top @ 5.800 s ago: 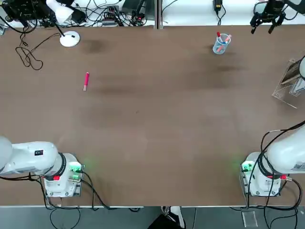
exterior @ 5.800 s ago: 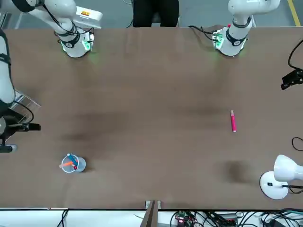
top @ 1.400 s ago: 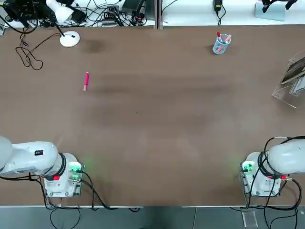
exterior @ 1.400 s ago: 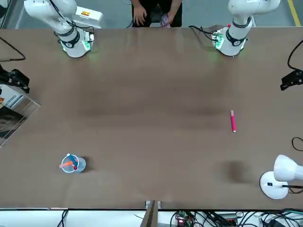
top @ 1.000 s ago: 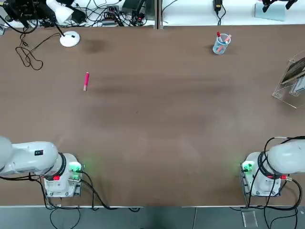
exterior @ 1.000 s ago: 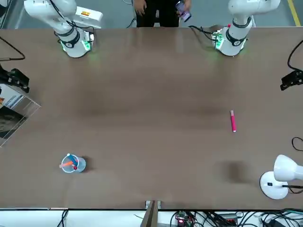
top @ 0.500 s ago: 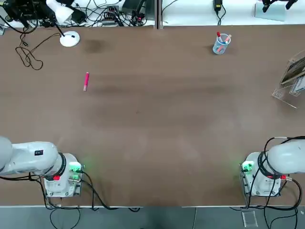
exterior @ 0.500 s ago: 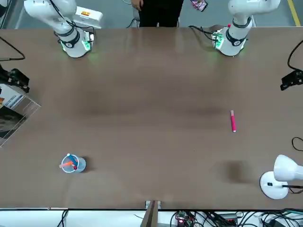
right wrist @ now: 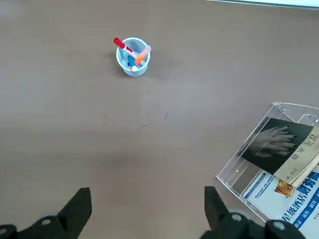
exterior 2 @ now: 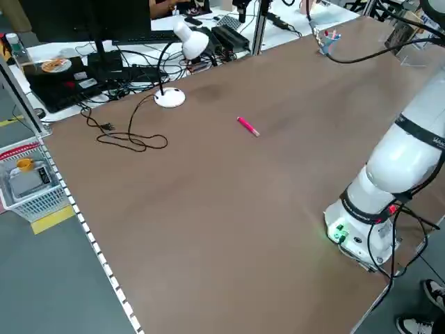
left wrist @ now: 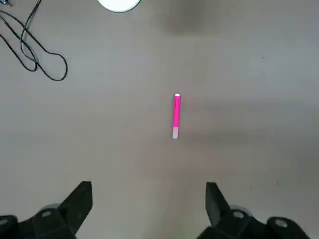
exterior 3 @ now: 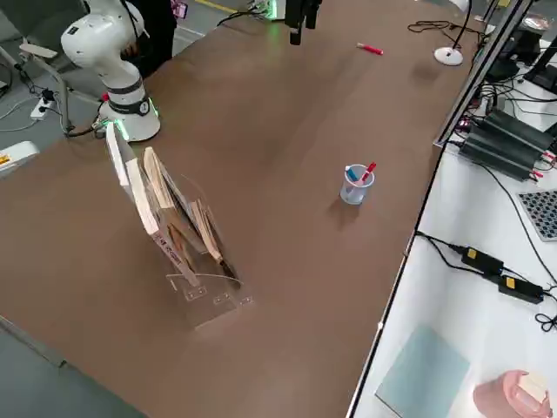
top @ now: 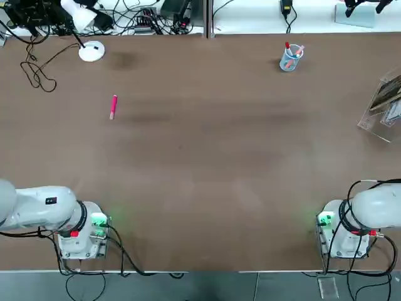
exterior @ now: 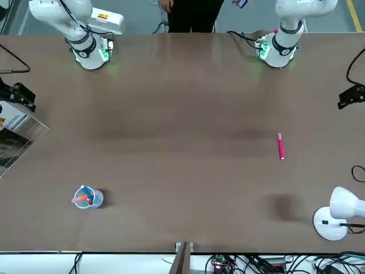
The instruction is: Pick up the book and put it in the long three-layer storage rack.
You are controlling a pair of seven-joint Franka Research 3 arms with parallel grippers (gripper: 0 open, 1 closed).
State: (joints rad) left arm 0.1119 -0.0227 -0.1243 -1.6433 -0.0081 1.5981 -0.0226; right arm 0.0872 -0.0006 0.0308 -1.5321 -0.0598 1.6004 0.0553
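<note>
Counting outward from the right claw: one clear acrylic tiered rack (right wrist: 233, 175) near it; one translucent pale-blue plastic cup (right wrist: 143, 69) well apart from it, with three coloured pens inside. Near the left claw: one pink pen with a pale end (left wrist: 176, 112); beyond it, one white round lamp base (left wrist: 119, 3).

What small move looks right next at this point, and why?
Probably lift the right pincer slightly and retract it, rather than grasp again. It hovers open and empty above the table near the clear rack, where the dark book with the pale hand image already sits. The left pincer hangs open above the table, idle.
</note>
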